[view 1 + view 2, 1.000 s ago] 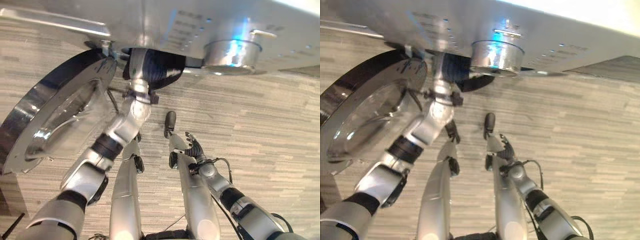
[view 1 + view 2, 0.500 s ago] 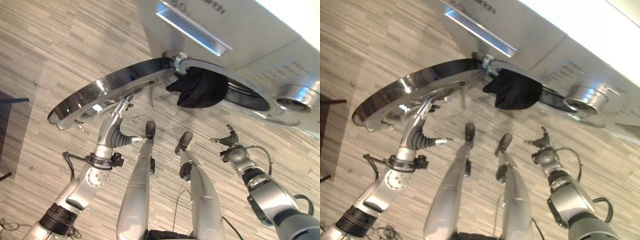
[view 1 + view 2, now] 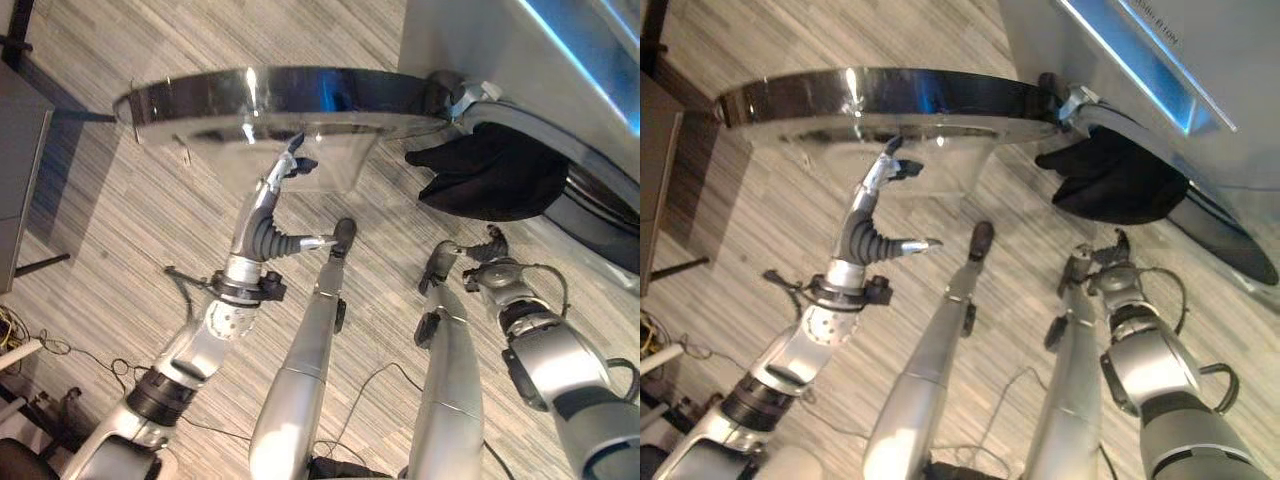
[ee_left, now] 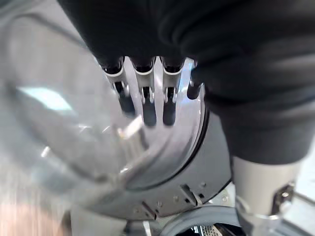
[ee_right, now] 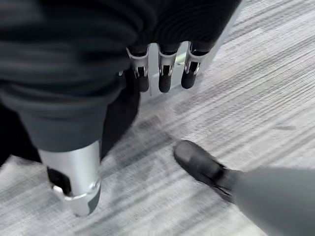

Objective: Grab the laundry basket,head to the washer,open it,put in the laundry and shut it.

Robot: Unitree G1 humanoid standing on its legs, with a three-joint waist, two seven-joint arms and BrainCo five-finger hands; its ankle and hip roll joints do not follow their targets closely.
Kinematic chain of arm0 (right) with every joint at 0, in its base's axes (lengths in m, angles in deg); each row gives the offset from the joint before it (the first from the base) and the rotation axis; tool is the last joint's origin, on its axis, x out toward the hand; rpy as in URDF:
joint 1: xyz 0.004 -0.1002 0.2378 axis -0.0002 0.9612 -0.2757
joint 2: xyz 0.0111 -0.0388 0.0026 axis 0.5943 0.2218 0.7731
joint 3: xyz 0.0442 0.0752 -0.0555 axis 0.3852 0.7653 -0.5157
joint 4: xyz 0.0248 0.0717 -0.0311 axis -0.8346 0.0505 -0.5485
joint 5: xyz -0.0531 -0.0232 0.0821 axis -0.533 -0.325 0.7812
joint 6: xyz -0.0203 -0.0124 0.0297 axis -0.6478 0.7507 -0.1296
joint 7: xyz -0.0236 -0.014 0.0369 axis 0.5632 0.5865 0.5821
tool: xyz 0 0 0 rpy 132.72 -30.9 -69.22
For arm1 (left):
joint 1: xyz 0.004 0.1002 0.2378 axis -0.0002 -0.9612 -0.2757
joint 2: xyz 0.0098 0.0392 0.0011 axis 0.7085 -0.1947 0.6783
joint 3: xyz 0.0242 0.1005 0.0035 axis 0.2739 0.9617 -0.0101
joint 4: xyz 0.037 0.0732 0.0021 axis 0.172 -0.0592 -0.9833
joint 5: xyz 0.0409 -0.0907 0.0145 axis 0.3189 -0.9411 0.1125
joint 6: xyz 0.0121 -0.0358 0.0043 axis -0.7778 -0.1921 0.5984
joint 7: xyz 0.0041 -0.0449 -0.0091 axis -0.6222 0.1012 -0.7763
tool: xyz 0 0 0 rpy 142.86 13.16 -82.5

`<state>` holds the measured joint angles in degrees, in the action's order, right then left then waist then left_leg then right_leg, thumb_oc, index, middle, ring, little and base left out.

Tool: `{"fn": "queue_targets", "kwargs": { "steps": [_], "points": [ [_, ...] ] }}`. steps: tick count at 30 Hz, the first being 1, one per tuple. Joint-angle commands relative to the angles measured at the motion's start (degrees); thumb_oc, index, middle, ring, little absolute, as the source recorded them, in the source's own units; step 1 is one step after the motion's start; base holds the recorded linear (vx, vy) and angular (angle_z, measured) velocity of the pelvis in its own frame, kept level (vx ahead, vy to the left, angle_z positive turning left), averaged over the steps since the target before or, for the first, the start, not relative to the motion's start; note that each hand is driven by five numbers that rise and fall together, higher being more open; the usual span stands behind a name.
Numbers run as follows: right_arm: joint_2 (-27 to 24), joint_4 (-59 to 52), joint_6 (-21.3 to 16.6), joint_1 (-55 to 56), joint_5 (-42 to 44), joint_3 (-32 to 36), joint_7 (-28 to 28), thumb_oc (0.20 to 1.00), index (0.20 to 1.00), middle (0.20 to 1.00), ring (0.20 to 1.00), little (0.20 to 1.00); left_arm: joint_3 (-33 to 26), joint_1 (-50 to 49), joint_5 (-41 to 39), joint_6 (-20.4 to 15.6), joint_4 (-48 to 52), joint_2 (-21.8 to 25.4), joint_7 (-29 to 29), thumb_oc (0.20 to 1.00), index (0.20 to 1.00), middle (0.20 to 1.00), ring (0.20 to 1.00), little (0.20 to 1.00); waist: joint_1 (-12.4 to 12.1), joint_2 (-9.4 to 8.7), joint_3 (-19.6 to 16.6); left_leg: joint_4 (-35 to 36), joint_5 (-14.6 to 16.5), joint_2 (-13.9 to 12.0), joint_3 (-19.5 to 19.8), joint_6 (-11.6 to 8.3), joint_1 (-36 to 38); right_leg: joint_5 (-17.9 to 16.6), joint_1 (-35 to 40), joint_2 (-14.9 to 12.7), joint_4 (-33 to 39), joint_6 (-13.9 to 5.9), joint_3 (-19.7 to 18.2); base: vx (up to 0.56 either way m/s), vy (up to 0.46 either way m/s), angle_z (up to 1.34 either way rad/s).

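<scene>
Black laundry [image 3: 495,172] hanging from washer [image 3: 520,60] opening, above relaxed right hand [image 3: 487,256], left hand [image 3: 283,178] fingers straight on door [image 3: 280,95].

Lying underneath: striped grey-beige plank floor [image 3: 120,200], running across the whole scene. Standing at the left edge: a grey cabinet-like piece of furniture [image 3: 18,170] on thin dark legs, throwing a shadow over the planks. Trailing on the floor near the lower left corner: dark cords [image 3: 20,345]. Falling evenly: soft light.
</scene>
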<state>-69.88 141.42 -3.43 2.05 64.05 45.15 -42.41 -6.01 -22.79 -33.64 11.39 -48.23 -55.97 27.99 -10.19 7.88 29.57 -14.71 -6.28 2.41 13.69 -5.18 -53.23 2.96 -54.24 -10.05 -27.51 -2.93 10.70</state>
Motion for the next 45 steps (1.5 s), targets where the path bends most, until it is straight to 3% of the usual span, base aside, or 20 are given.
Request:
{"fn": "queue_targets", "kwargs": {
  "steps": [1, 7, 15, 18, 19, 25, 30, 39, 40, 41, 43, 45],
  "points": [
    [-4.5, 0.4, -0.2, 1.0, 1.5, 0.5, 2.7, 1.0, 1.0, 1.0, 1.0, 1.0, -0.3, -0.8, -2.7, -1.5, 3.1, -0.3, -0.6, 1.0, 1.0, 1.0, 1.0, 1.0, 1.8, 4.0, 0.2, -0.1, 7.3, 4.6, -5.3, 4.98, 1.6, 5.5, 3.4, -2.0, -0.2, -2.29, -1.6, -0.01, -0.074, 0.16],
    [-5.0, 6.0, 2.1, 0.5, 1.9, 3.1, 4.8, 1.0, 1.0, 1.0, 1.0, 1.0, 1.5, -1.5, -5.0, -0.8, 4.4, -0.4, -1.5, 1.0, 1.0, 1.0, 1.0, 1.0, 0.5, 5.3, 0.2, 3.4, 5.3, 4.1, -4.7, 4.25, 2.5, 6.3, 4.7, -2.4, 0.5, -1.98, 1.1, 0.0, -0.088, 0.05],
    [-9.0, 4.0, -0.7, 0.9, 8.0, 9.6, 9.2, 1.0, 1.0, 1.0, 1.0, 1.0, 1.3, -0.4, -4.8, -1.6, 4.3, -1.0, 0.3, 1.0, 1.0, 1.0, 1.0, 1.0, 0.2, 7.5, 0.2, 2.9, 5.9, 5.5, -4.5, 4.8, 1.7, 7.7, 3.0, -3.2, -2.0, -2.09, 0.8, 0.0, 0.026, 0.09],
    [-11.2, 3.9, -1.1, -1.3, 8.6, 10.1, 10.0, 1.0, 1.0, 1.0, 1.0, 1.0, 1.3, -0.6, -5.2, -2.3, 4.7, -0.7, 0.5, 1.0, 1.0, 1.0, 1.0, 1.0, -0.2, 8.07, 0.2, -0.5, 7.4, 6.6, -5.2, 5.55, -0.3, 8.8, 1.2, -3.7, -5.3, -1.88, -0.2, -0.02, 0.055, 0.09],
    [-12.6, 4.5, -1.0, -3.4, 9.1, 10.0, 10.0, 1.0, 1.0, 1.0, 1.0, 1.0, 1.6, -0.5, -5.5, -2.6, 5.0, -0.4, 0.4, 1.0, 1.0, 1.0, 1.0, 1.0, -0.4, 8.24, 0.2, -5.5, 9.4, 7.2, -5.9, 6.32, -2.2, 10.0, -0.2, -4.1, -9.4, -1.42, -1.1, -0.01, 0.054, 0.15],
    [-13.4, 5.4, -0.9, -4.7, 10.1, 10.5, 9.7, 1.0, 1.0, 1.0, 1.0, 1.0, 1.7, -0.2, -7.3, -2.4, 5.6, -0.2, -0.2, 1.0, 1.0, 1.0, 1.0, 1.0, -0.7, 8.65, 0.2, -15.1, 13.2, 7.6, -7.1, 7.12, -5.2, 13.3, -1.8, -4.9, -16.8, -0.76, -1.9, 0.0, 0.022, 0.05],
    [-12.8, 4.2, -2.0, -5.0, 14.3, 12.5, 8.3, 1.0, 1.0, 1.0, 1.0, 1.0, 1.5, -1.0, -9.8, -2.5, 5.5, 0.2, -1.6, 1.0, 1.0, 1.0, 1.0, 1.0, -0.9, 9.54, 0.2, -24.6, 17.0, 8.3, -6.9, 7.34, -7.7, 18.9, -2.9, -6.4, -25.3, 1.52, -3.0, 0.01, -0.064, 0.1],
    [-13.1, 1.3, -6.7, -11.3, 25.9, 15.0, 7.6, 1.0, 1.0, 1.0, 1.0, 1.0, 0.6, -2.2, -12.0, -3.1, 6.6, 1.3, -2.2, 1.0, 1.0, 1.0, 1.0, 1.0, -1.3, 8.97, 0.2, -26.9, 17.8, 8.8, -6.7, 7.24, -9.3, 20.5, -4.4, -7.4, -28.9, 2.55, -3.3, -0.01, -0.042, 0.12],
    [-12.8, 0.7, -7.4, -12.1, 28.0, 15.8, 7.4, 0.824, 0.824, 0.824, 0.824, 0.824, 0.4, -2.4, -11.9, -3.1, 6.6, 1.4, -2.2, 1.0, 1.0, 1.0, 1.0, 1.0, -1.3, 8.82, 0.2, -26.8, 17.8, 8.8, -6.6, 7.23, -9.4, 20.6, -4.5, -7.3, -28.9, 2.63, -3.3, 0.0, -0.032, 0.06],
    [-11.8, -0.8, -9.3, -13.2, 32.5, 17.2, 6.7, 0.555, 0.555, 0.555, 0.555, 0.555, 0.1, -2.8, -11.9, -2.9, 6.6, 1.7, -2.2, 1.0, 1.0, 1.0, 1.0, 1.0, -1.4, 8.6, 0.2, -26.7, 17.7, 8.7, -6.6, 7.23, -9.5, 20.7, -4.5, -7.2, -28.9, 2.7, -3.1, 0.0, -0.027, 0.04],
    [-11.1, -1.7, -10.4, -13.9, 34.5, 17.6, 6.4, 0.2, 0.2, 0.2, 0.2, 0.2, -0.2, -3.0, -11.8, -3.0, 6.6, 2.1, -2.2, 1.0, 1.0, 1.0, 1.0, 1.0, -1.5, 8.32, 0.2, -26.4, 17.7, 8.6, -6.5, 7.2, -9.4, 20.5, -4.3, -7.0, -28.5, 2.69, -2.9, 0.0, 0.0, 0.0],
    [-9.4, -3.9, -12.8, -14.6, 37.9, 18.0, 5.3, 0.2, 0.2, 0.2, 0.2, 0.2, -0.5, -3.0, -11.9, -3.0, 6.5, 2.3, -2.2, 1.0, 1.0, 1.0, 1.0, 1.0, -1.5, 8.04, 0.2, -25.7, 17.4, 8.4, -6.5, 7.12, -9.0, 20.3, -4.0, -6.9, -28.0, 2.63, -2.6, 0.0, 0.0, 0.0]
  ]
}}
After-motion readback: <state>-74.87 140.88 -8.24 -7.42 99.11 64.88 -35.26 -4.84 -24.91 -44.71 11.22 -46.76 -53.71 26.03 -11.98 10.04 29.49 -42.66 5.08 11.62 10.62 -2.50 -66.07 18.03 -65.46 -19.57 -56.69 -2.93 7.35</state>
